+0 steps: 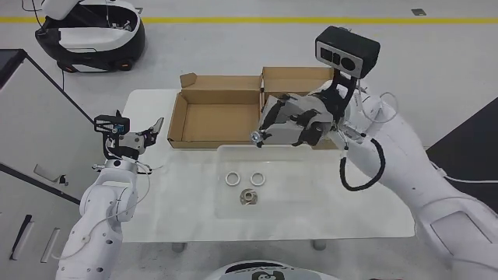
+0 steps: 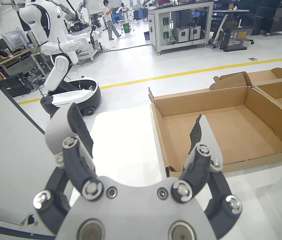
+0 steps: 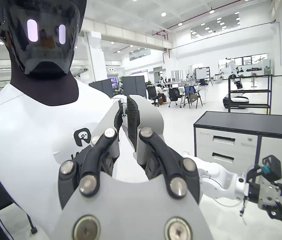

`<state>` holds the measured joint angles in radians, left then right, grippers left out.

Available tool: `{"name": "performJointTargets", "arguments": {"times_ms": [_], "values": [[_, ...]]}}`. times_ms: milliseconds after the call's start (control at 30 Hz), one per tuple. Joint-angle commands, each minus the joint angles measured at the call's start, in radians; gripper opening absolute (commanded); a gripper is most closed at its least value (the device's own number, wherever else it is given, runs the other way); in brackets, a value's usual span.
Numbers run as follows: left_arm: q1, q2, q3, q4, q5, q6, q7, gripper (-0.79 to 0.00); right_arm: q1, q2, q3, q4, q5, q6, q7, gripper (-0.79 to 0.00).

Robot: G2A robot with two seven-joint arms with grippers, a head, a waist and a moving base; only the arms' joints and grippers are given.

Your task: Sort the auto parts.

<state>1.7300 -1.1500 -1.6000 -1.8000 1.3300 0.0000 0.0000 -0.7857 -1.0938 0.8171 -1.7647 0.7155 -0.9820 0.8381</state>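
My right hand [image 3: 127,101] is clenched on a small threaded metal part [image 3: 124,108], pinched only at the fingertips. It looks light, stiff and slick, so it may pivot. My left hand [image 2: 136,113] hangs released, a cardboard box [image 2: 230,126] just beyond its fingers.

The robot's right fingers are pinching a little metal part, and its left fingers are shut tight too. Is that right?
Not quite. The left gripper has its fingers wide open, holding nothing, as the left wrist view shows. The right gripper is indeed pinching a little metal part.
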Motion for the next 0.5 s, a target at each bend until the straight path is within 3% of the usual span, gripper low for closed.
{"name": "performJointTargets", "arguments": {"times_ms": [0,467], "values": [[0.000,0.000,0.000,0.000,0.000,0.000,0.000,0.000,-0.003,-0.003,-0.007,-0.004,0.034,-0.017,-0.017,-0.785],[0.000,0.000,0.000,0.000,0.000,0.000,0.000,0.000,-0.063,-0.061,0.037,-0.096,0.246,-0.030,-0.030,-0.785]]}}
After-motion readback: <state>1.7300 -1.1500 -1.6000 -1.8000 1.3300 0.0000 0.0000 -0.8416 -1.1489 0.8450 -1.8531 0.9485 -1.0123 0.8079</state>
